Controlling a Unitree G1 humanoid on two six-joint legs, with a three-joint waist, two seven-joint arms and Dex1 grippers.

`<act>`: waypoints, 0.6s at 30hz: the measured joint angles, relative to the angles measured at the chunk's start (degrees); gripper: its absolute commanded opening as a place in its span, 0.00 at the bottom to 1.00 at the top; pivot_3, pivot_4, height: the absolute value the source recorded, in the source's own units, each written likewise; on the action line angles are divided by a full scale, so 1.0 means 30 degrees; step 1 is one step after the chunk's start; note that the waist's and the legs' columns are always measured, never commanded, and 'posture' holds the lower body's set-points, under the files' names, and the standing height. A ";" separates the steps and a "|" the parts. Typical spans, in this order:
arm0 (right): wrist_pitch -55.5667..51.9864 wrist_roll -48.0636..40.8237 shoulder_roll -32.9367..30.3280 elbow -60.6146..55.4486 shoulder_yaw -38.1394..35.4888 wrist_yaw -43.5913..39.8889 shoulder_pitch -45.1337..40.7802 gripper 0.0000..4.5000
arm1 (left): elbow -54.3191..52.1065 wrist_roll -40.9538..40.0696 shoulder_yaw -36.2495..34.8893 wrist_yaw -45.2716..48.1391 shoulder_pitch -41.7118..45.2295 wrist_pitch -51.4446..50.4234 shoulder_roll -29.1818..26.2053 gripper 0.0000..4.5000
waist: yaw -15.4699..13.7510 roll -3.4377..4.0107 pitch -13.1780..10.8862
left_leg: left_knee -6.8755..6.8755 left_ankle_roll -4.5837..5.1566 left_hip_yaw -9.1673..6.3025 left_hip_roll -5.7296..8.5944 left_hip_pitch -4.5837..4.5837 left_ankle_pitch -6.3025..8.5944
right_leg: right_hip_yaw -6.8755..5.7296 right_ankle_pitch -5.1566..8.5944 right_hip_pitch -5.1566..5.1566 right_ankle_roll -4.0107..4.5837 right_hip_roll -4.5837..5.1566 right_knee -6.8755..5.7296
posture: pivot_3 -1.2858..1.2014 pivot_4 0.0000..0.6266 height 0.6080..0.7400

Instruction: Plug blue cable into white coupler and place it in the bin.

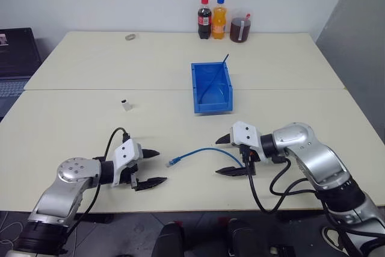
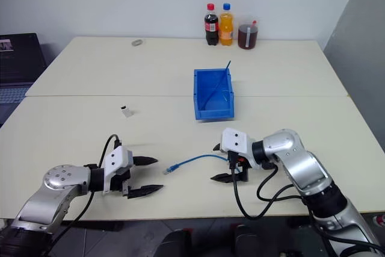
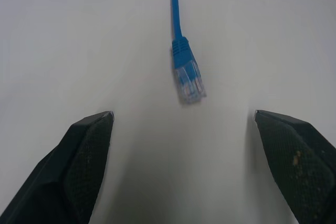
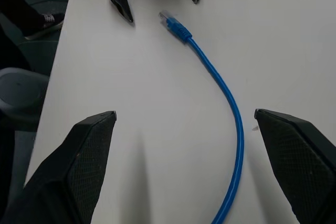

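- Spanning the whole scene, the table (image 1: 90,118) is a smooth, matte cream surface of two tops butted together; its slickness means a nudged plug could skid away rather than seat between fingers.
- Standing mid-table, the bin (image 1: 212,88) is rigid bright blue plastic, rectangular and open-topped, with a darker thin cable (image 1: 216,76) leaning inside it; that one could be mistaken for the task's cord.
- Hovering near the front edge, the right tool (image 1: 231,156) has its black, tapered jaws spread wide and holds nothing; the far end of the cord lies between them.
- Hovering on the other side, the left tool (image 1: 150,168) is likewise wide open and empty, its textured fingertips (image 3: 86,156) flanking the plug without touching it.
- Lying loose between the two tools, the blue cable (image 1: 201,152) is a thin, flexible light-blue cord in a shallow curve, ending in a small clear plug (image 3: 189,81); a grip on the cord instead of the plug would likely let the end droop and miss the socket.
- Sitting well apart, left of the bin, the white coupler (image 1: 126,105) is a tiny boxy block, light enough to tip or slide when pushed.
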State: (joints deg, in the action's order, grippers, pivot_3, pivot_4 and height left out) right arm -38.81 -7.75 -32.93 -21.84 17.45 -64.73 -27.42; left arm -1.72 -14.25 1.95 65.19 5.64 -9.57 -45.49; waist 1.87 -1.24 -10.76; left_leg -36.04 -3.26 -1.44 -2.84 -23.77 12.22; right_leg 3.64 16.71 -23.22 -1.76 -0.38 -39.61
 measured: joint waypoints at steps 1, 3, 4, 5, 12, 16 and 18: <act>-0.0401 -0.0127 -0.0011 -0.0561 -0.0277 0.0427 0.0287 1.00 | 0.0044 0.0213 0.0137 -0.0126 0.0118 0.0099 0.0171 1.00 | -0.0007 0.0007 0.0005 | -0.0003 0.0000 0.0005 0.0003 0.0003 -0.0001 | 0.0006 0.0019 0.0007 -0.0046 0.0002 -0.0001 | 0.52 0.24 1.00; -0.1074 -0.0263 0.0019 -0.1200 -0.0570 0.1200 0.0712 1.00 | 0.0131 0.0408 0.0423 -0.0285 0.0367 0.0275 0.0380 1.00 | -0.0063 0.0002 0.0018 | -0.0016 -0.0001 0.0004 0.0009 0.0003 -0.0003 | 0.0006 0.0012 0.0014 -0.0067 0.0006 -0.0001 | 0.52 0.24 1.00; -0.1368 -0.0400 0.0024 -0.1436 -0.0649 0.1525 0.0795 1.00 | 0.0215 0.0475 0.0556 -0.0315 0.0446 0.0398 0.0469 1.00 | -0.0077 0.0005 0.0023 | -0.0019 -0.0002 0.0007 0.0015 0.0002 -0.0004 | 0.0011 0.0006 0.0015 -0.0077 0.0012 -0.0001 | 0.52 0.24 1.00; -0.1571 -0.0562 0.0037 -0.1676 -0.0779 0.1822 0.0918 1.00 | 0.0349 0.0510 0.0676 -0.0335 0.0552 0.0444 0.0540 1.00 | -0.0091 0.0004 0.0033 | -0.0023 -0.0001 0.0009 0.0021 0.0002 -0.0006 | 0.0014 0.0003 0.0019 -0.0084 0.0018 0.0001 | 0.52 0.24 1.00; -0.2704 -0.1535 0.0037 -0.2645 -0.1059 0.3366 0.1509 1.00 | 0.1012 0.0596 0.1316 -0.0470 0.1386 0.0347 0.1333 0.74 | -0.0148 0.0036 0.0087 | -0.0033 0.0004 0.0008 0.0042 0.0004 -0.0009 | 0.0013 -0.0004 0.0037 -0.0103 0.0039 0.0007 | 0.52 0.24 1.00; -0.3047 -0.2149 -0.0057 -0.3065 -0.1161 0.3865 0.1881 1.00 | 0.1439 0.0697 0.1731 -0.0519 0.1876 0.0317 0.1472 0.56 | -0.0146 0.0036 0.0111 | -0.0034 0.0009 0.0005 0.0041 0.0009 -0.0012 | 0.0013 -0.0005 0.0042 -0.0107 0.0038 0.0006 | 0.52 0.24 1.00; -0.3133 -0.2366 -0.0138 -0.3105 -0.1242 0.4127 0.2026 1.00 | 0.1481 0.0753 0.1925 -0.0510 0.2052 0.0285 0.1479 0.47 | -0.0141 0.0038 0.0118 | -0.0035 0.0010 0.0006 0.0042 0.0011 -0.0012 | 0.0014 -0.0006 0.0044 -0.0108 0.0037 0.0006 | 0.52 0.24 1.00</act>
State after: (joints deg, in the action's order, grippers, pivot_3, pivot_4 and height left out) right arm -48.21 -14.85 -33.34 -31.15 13.72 -52.35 -21.35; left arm 2.72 -11.99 7.73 63.66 11.79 -8.72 -41.05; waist 1.45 -1.13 -10.41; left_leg -36.14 -3.23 -1.42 -2.71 -23.74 12.19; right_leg 3.68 16.69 -23.09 -2.09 -0.26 -39.59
